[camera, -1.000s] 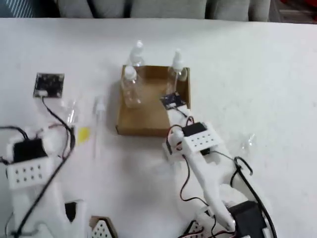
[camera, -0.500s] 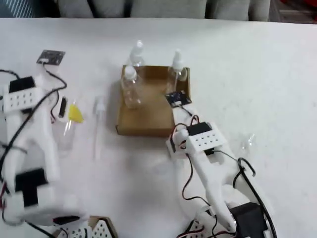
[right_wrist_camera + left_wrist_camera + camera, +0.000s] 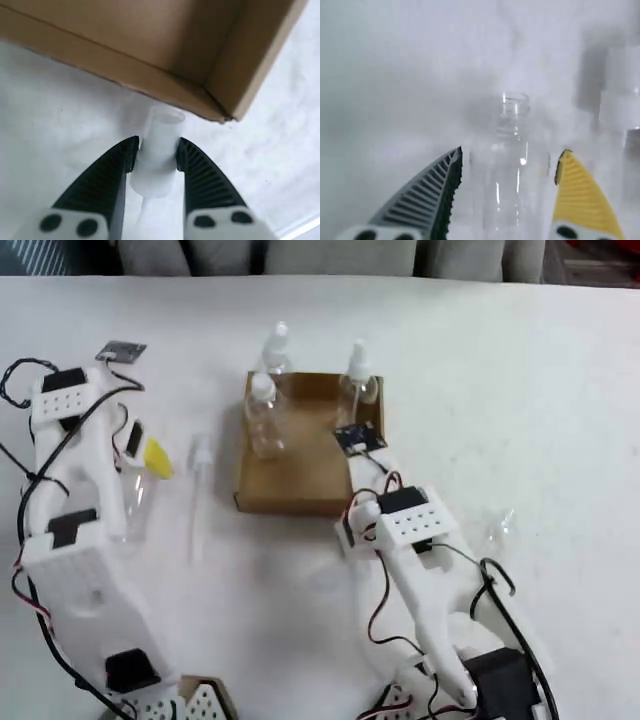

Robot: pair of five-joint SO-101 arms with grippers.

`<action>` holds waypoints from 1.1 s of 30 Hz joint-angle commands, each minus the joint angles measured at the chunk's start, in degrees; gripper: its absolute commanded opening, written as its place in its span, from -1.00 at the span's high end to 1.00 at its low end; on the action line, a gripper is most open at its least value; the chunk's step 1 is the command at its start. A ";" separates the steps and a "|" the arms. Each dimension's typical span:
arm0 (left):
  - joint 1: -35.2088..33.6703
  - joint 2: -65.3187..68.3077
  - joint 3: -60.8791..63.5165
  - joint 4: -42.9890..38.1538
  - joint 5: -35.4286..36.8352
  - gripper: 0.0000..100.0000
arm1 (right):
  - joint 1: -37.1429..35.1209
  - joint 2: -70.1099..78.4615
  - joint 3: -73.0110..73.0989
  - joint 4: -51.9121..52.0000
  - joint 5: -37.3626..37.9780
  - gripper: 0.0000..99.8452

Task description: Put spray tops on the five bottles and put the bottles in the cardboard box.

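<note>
left claw [image 3: 512,151] spread wide, right claw [image 3: 156,142] clamped

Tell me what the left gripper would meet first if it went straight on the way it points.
The uncapped clear bottle, which sits between the open fingers of the left gripper; probably its body first, though depth is unclear.

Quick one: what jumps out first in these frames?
The cardboard box sits mid-table, with three capped bottles standing at its far end. The right gripper is clamped on a white spray top just outside the box's corner. The left gripper is open around a clear topless bottle.
</note>
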 commanded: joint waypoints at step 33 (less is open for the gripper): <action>9.36 -15.34 -11.08 18.29 4.04 0.96 | 6.29 -2.24 -1.85 -0.31 5.54 0.97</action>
